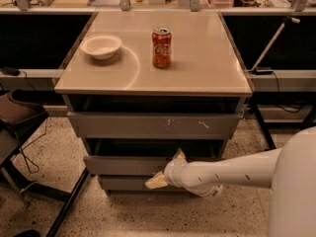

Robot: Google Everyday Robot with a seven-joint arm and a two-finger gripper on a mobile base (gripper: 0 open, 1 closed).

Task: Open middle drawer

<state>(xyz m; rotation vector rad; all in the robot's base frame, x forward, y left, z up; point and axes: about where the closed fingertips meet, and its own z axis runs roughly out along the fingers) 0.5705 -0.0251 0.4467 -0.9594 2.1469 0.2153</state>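
1. Nearest the camera on the right, the robot's white arm (232, 169) reaches leftwards, low over the speckled floor, to the front of a grey drawer cabinet.
2. Its gripper (168, 169) sits at the right part of the middle drawer (123, 165). The tan fingers (157, 181) are spread apart: one pokes up by the top edge of the front, the other hangs low and to the left, before the front below. They clamp nothing that can be made out. Since the front has no handle, the upper lip is likely the only purchase for a pull.
3. The bottom drawer (123, 183), the smallest front in view, lies just beneath and set back.
4. The middle drawer stands a little proud of it, with a dark slot above; by that showing the opening is barely begun. Nothing inside can be seen.
5. Above, the top drawer (148, 126), its front scuffed white, juts nearer than both. The gap over it is black, so its contents are hidden.
6. On the tan cabinet top (207, 58) a white bowl (100, 46) rests at the far left, apparently empty. A red Coca-Cola can (161, 47) stands upright to its right, well apart.
7. A dark chair (17, 115) sits at the left.
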